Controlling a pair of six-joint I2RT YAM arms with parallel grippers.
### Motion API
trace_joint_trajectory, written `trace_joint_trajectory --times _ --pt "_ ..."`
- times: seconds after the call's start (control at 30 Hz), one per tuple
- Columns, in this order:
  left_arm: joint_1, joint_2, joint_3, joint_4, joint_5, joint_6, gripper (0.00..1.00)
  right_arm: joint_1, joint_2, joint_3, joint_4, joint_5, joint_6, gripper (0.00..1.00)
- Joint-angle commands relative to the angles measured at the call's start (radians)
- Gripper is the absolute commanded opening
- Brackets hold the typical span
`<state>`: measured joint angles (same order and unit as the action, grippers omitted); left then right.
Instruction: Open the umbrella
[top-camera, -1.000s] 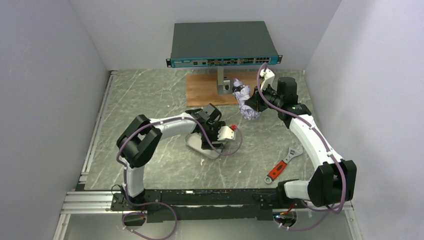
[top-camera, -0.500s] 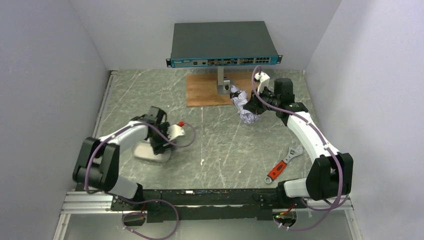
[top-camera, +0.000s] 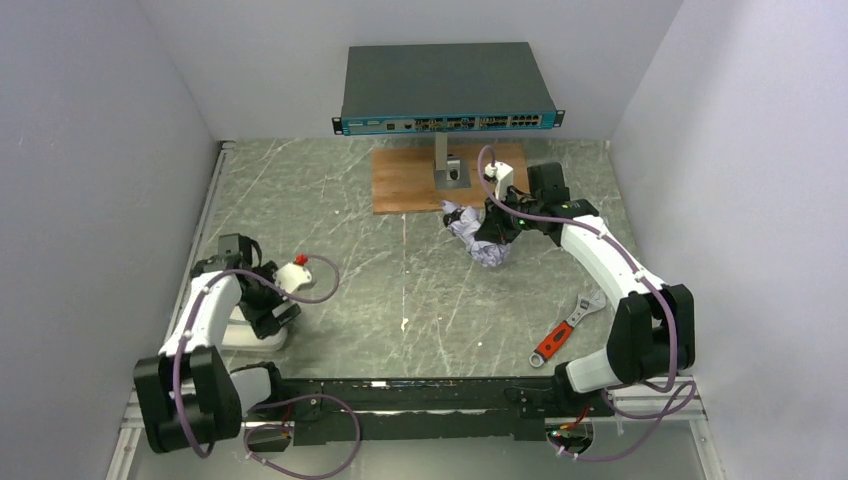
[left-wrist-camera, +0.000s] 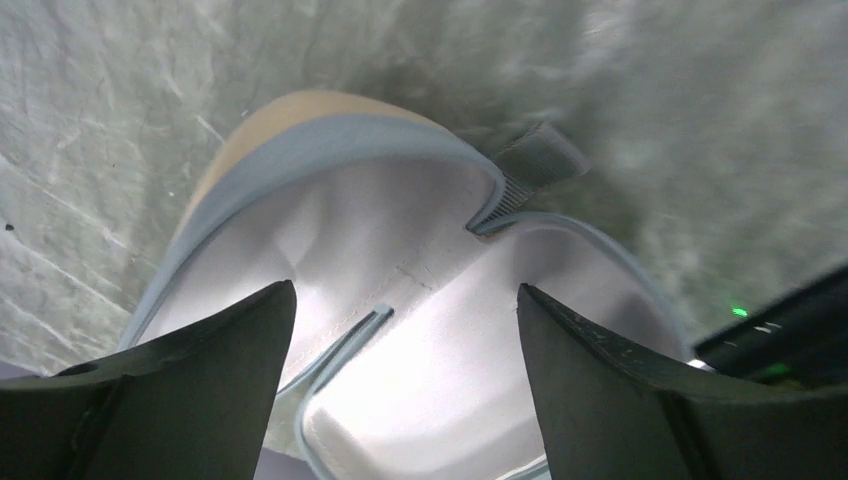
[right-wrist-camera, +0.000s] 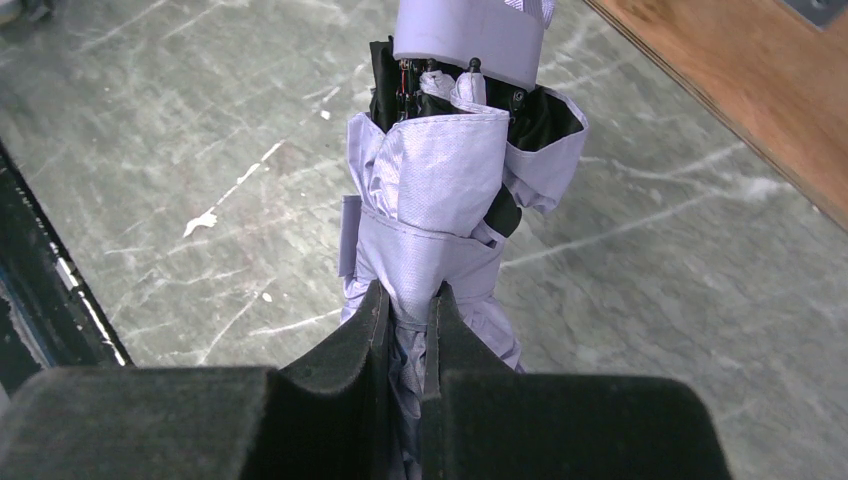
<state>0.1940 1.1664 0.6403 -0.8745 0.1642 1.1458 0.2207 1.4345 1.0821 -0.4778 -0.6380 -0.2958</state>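
While the right gripper pinches a fold of its crinkly canopy, the umbrella is a furled bundle just off the near right corner of the wooden board. None of the opening is done. The left gripper, jaws wide, holds nothing above the cream case, well apart from the board, toward its near left.

The umbrella wore pale lilac woven cloth, crinkled and finely textured, with black fabric showing inside; its handle was smooth pale plastic. The pads of the right gripper looked like matt black foam. The clamshell case had a smooth white lining, blue-grey piping and a tan shell. The table was veined grey stone-look, the board plain wood, the network switch matt dark metal.
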Motion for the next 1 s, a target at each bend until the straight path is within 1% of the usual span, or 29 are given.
trace_joint_trajectory --times 0.0,0.07,0.2,0.27,0.33,0.37,0.4,0.47,0.57,0.6,0.67,0.73,0.83,0.9,0.93,0.97 --pt "0.004 -0.135 0.204 -0.144 0.348 -0.022 0.94 0.048 -0.051 0.077 0.111 -0.062 0.054 0.0" --pt "0.001 -0.176 0.264 -0.107 0.474 -0.12 0.99 0.06 -0.09 0.079 0.166 -0.06 0.11 0.0" --pt "-0.024 -0.213 0.354 0.017 0.625 -0.351 1.0 0.068 -0.125 0.123 0.189 -0.086 0.232 0.0" --pt "-0.046 -0.22 0.383 0.097 0.7 -0.46 1.0 0.07 -0.143 0.139 0.185 -0.121 0.265 0.0" --pt "-0.109 -0.233 0.406 0.172 0.75 -0.527 1.0 0.081 -0.162 0.145 0.177 -0.164 0.284 0.0" --pt "-0.15 -0.244 0.414 0.207 0.748 -0.554 1.0 0.087 -0.17 0.148 0.165 -0.185 0.292 0.0" --pt "-0.202 -0.257 0.424 0.228 0.736 -0.546 1.0 0.094 -0.174 0.149 0.15 -0.215 0.294 0.0" --pt "-0.323 -0.292 0.434 0.249 0.685 -0.464 1.0 0.113 -0.187 0.137 0.128 -0.268 0.341 0.0" --pt "-0.496 -0.36 0.416 0.254 0.61 -0.223 1.0 0.14 -0.226 0.083 0.165 -0.313 0.4 0.0" --pt "-0.543 -0.382 0.405 0.268 0.587 -0.164 1.0 0.15 -0.234 0.066 0.18 -0.324 0.428 0.0" --pt "-0.639 -0.412 0.391 0.308 0.549 -0.099 0.99 0.164 -0.242 0.051 0.196 -0.351 0.472 0.0" --pt "-0.736 -0.389 0.423 0.276 0.52 -0.02 0.91 0.191 -0.252 0.056 0.171 -0.354 0.463 0.0" --pt "-0.901 -0.324 0.492 0.214 0.437 0.042 0.8 0.238 -0.268 0.073 0.104 -0.347 0.428 0.0" --pt "-1.014 -0.297 0.512 0.227 0.353 0.053 0.72 0.249 -0.278 0.074 0.095 -0.341 0.465 0.0" --pt "-1.06 -0.285 0.523 0.229 0.32 0.061 0.67 0.251 -0.28 0.076 0.098 -0.349 0.496 0.0" --pt "-1.115 -0.272 0.534 0.231 0.294 0.063 0.64 0.252 -0.282 0.075 0.102 -0.364 0.519 0.0"
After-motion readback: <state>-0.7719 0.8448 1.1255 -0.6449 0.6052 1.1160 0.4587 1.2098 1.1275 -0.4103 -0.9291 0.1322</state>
